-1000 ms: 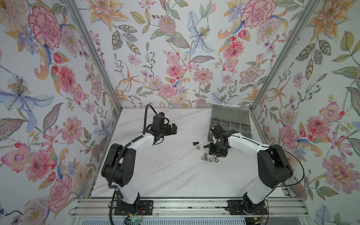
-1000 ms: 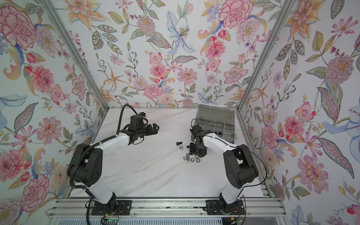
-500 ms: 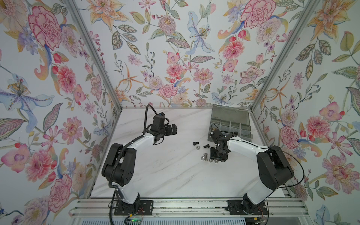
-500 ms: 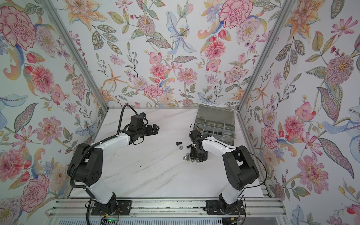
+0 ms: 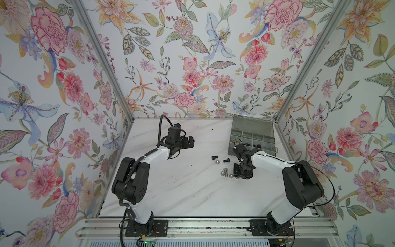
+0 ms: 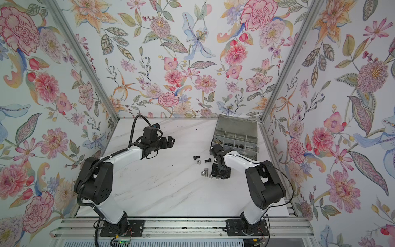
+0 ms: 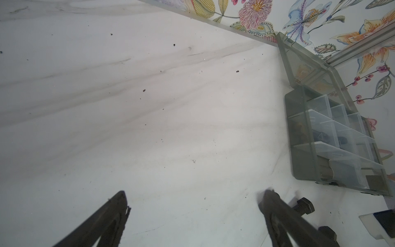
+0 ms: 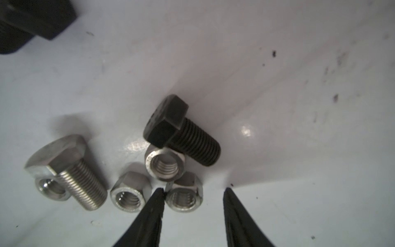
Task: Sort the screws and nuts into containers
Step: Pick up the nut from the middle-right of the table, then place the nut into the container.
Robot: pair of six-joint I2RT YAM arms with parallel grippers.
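The right gripper (image 8: 193, 190) has moved away from the grey box (image 5: 252, 136) and come down onto the little pile on the white table (image 5: 181, 192). Its fingers are half apart. A silver nut (image 8: 184, 197) sits between them, touching only one finger, with its hole facing the wrist camera. Just past it a black screw (image 8: 181, 130) lies flat on its side, its head against a second nut (image 8: 164, 163). The left gripper (image 7: 195, 192) has stayed put, spread wide.

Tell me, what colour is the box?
Grey and see-through; the box shows best in the left wrist view.
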